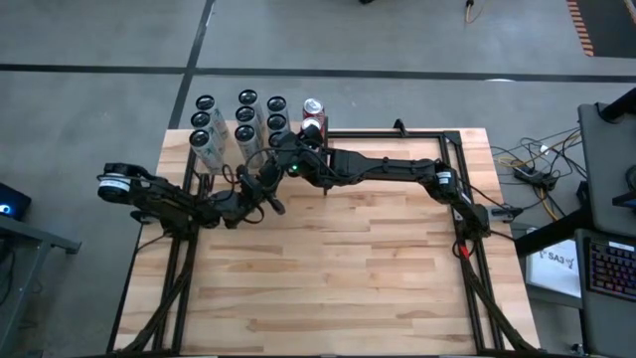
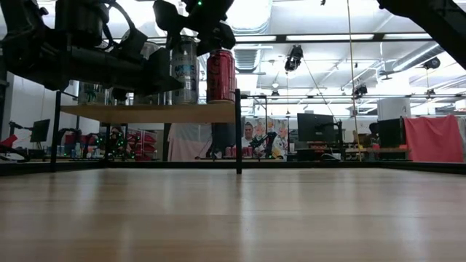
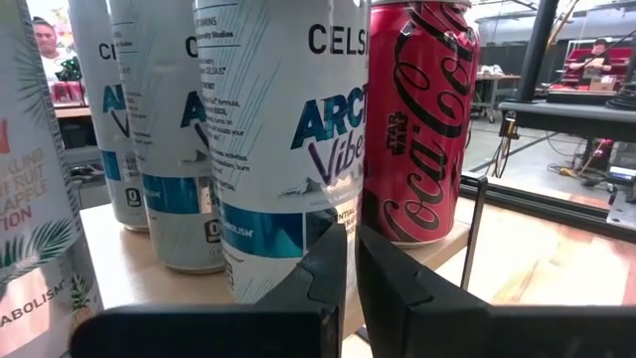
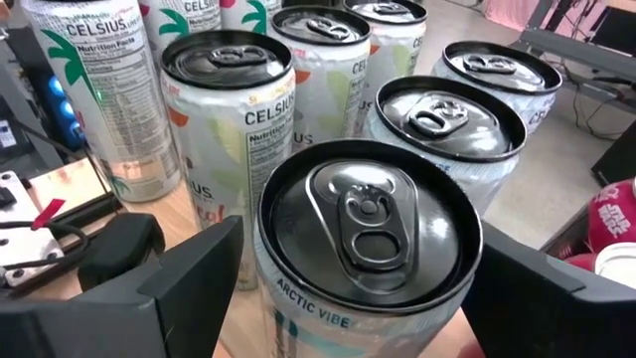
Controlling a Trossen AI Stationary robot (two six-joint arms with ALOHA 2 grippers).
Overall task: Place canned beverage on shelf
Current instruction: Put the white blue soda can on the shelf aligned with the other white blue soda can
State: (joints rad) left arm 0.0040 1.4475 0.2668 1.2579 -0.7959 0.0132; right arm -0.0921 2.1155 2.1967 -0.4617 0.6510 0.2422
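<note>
The desk (image 1: 338,268) is bare wood in front, and over its far left part the left gripper (image 3: 350,261) hangs just before the shelf (image 2: 145,113), its fingers (image 3: 318,273) pressed together on nothing. Farther back the right gripper (image 4: 348,288) is over the shelf, its fingers (image 4: 189,283) spread wide to either side of the Arctic Vibe can (image 4: 363,249) without clearly gripping it; that can stands upright on the shelf. Beside it stands the red cola can (image 3: 417,119), and behind are more Celsius cans (image 4: 229,109) in rows.
</note>
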